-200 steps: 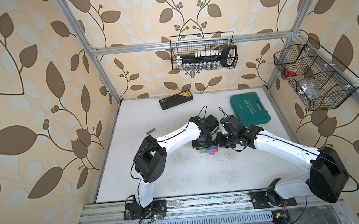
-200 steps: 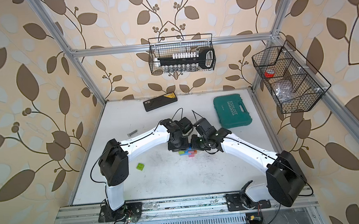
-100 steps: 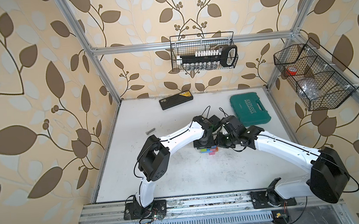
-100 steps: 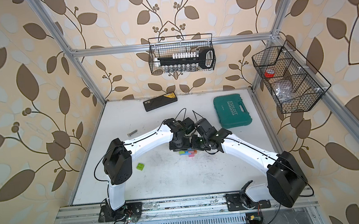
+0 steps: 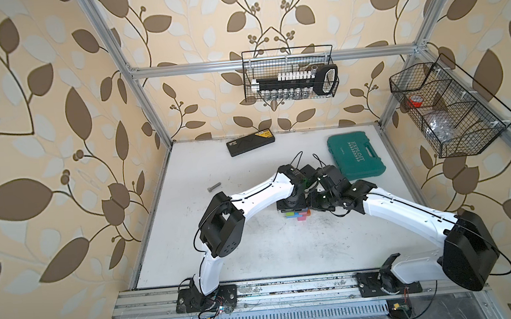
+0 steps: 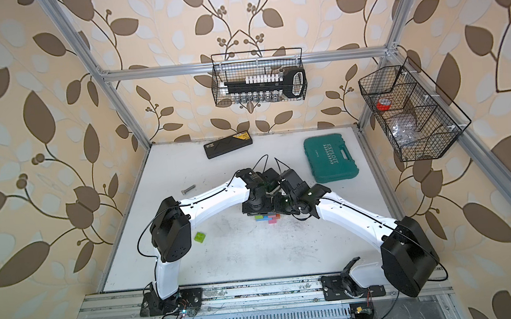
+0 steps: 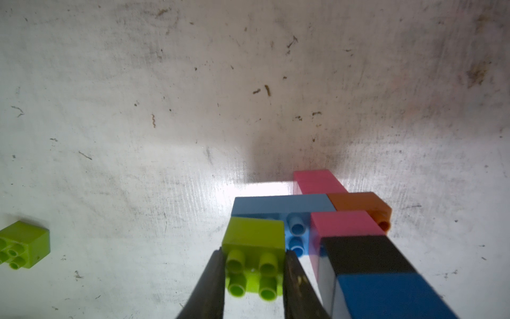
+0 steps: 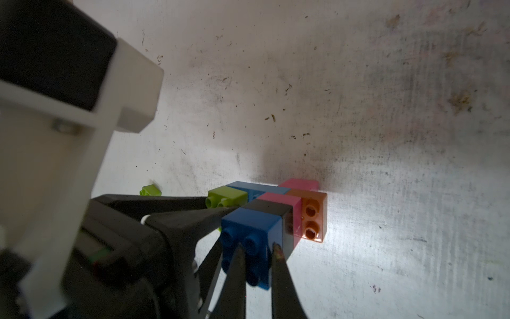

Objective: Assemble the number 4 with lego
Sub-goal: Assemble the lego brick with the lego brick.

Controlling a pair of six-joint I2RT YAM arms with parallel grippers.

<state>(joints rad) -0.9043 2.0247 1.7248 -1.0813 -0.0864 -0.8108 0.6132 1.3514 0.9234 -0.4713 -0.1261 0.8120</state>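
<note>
A: Number 4 (image 5: 298, 216), upright multicoloured plastic brick figure, frame centre in both top views. Left gripper (image 7: 254, 252) pinches lime green studded brick (image 7: 254, 237) at the light blue crossbar (image 7: 281, 203).
B: Right gripper (image 8: 257, 245)?
A: Pressed together against dark blue end brick (image 8: 248, 226) (bracing, probably). Risk: skewed push, figure slides or joints pop.

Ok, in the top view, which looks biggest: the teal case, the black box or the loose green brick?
Largest to smallest:
1. teal case, clearly the biggest.
2. black box, long but thin.
3. loose green brick, smallest by far, even though it lies nearer the camera than the other two.
</note>
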